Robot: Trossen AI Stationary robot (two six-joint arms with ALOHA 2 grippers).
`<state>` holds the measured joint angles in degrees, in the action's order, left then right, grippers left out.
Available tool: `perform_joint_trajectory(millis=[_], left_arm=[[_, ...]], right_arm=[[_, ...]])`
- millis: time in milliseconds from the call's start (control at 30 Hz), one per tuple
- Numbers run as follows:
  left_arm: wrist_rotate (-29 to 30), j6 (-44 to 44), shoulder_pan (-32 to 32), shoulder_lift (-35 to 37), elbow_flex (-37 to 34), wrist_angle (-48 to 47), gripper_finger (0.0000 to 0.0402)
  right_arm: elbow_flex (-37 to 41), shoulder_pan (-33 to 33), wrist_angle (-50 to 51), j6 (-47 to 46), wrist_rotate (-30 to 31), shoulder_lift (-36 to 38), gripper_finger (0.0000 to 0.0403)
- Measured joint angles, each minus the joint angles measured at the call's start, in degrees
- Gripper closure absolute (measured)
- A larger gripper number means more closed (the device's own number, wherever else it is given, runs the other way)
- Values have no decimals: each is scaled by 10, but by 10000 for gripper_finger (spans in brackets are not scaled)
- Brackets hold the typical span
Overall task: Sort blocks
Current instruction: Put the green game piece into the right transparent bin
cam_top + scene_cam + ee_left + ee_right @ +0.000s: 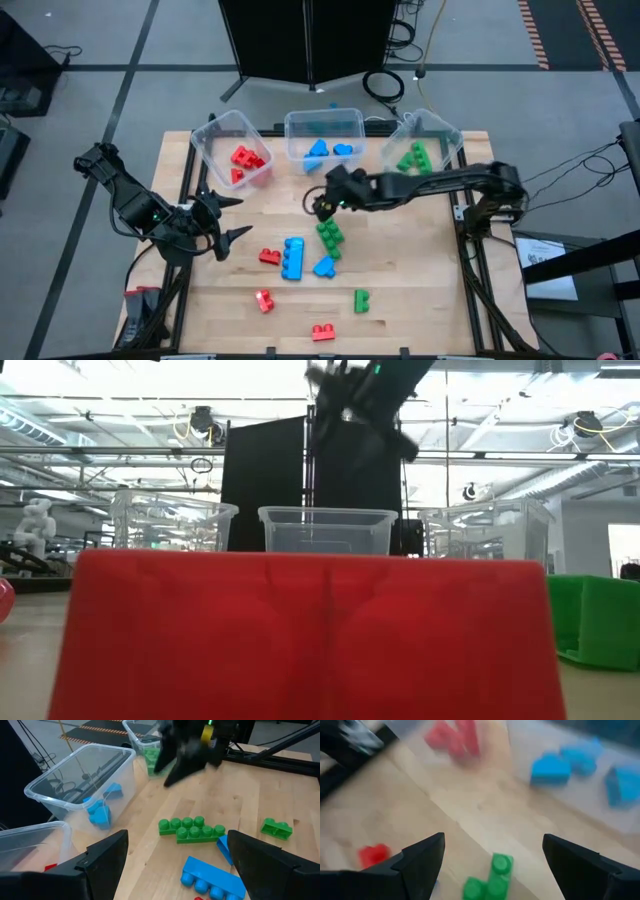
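R claw (pixel 322 205) spread, empty, hovering just over green stepped block (pixel 330 238) mid-table (pixel 420 300). L claw (pixel 222 222) spread too, idle at left. Risk I see: blue block (pixel 324 266) sits just beside green, a finger could nudge it.

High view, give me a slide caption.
Right gripper open above a green block; left gripper open, three bins partly sorted.

A pale wooden tabletop (pixel 400 290) stands on a grey floor (pixel 120 40) crossed by dark lines. A black panel (pixel 305 40) rises behind it, with coiled cables (pixel 385 85) at its foot. Striped hazard tape (pixel 535 35) marks the floor. Across the room, a bright white ceiling (pixel 120 400) carries beams and pipes.
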<state>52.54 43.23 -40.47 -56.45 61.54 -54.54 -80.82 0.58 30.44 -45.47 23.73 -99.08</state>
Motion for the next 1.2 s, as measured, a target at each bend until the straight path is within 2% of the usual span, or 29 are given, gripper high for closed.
perform_joint_trajectory(millis=[433, 833, 900, 1000, 1100, 1200], left_arm=[[-14, -1, 0, 0, 0, -1, 66], [-31, -5, 0, 0, 0, -7, 66], [-31, -5, 0, 0, 0, -8, 66], [-31, -5, 0, 0, 0, -10, 66], [-31, -4, 0, 0, 0, -12, 66], [-31, -4, 0, 0, 0, -16, 66]], right_arm=[[0, -1, -4, -34, -20, -107, 72], [0, 0, -20, -56, -91, -174, 76], [0, 0, -18, -64, -96, -182, 89], [0, 0, -17, -65, -111, -189, 130], [0, -2, -21, -64, -127, -203, 187], [0, -2, -17, -63, -137, -202, 263]])
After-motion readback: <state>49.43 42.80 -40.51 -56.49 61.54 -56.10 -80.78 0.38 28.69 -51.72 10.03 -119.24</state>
